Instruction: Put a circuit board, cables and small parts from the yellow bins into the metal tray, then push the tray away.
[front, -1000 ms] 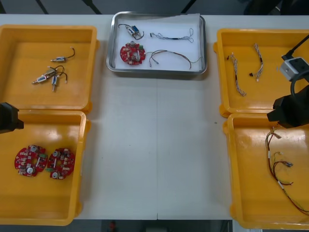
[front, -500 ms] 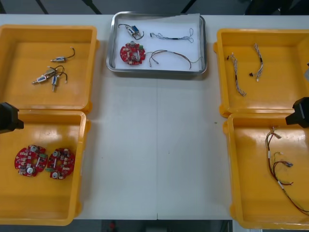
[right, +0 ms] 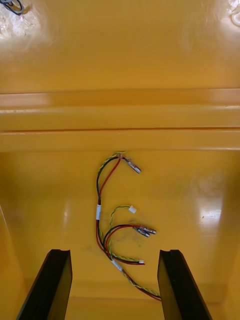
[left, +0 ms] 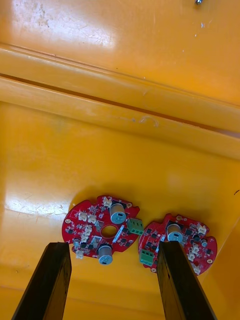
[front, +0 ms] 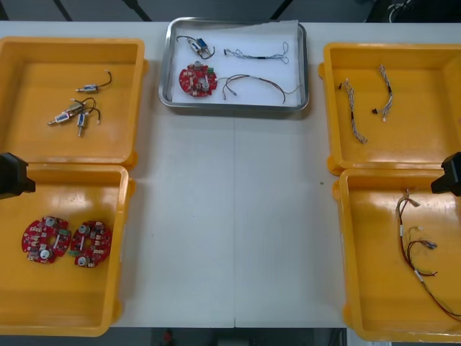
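The front view's side edges cut my left arm (front: 11, 175) and my right arm (front: 450, 175) down to black stubs. The red and yellow cable (front: 401, 231) runs off that view's right edge, and in my right wrist view its end slips behind 1 finger of my right gripper (right: 114, 252). In my left wrist view, 1 of the 2 circuit boards (left: 180, 234) sits partly behind a finger of my left gripper (left: 114, 245).

light: bright, even | glare: overhead patches on yellow bins (right: 210, 215) | shadows: faint

metal tray (front: 234, 106) | far table (front: 230, 216) edge | holds circuit board (front: 198, 78), cables (front: 252, 55)
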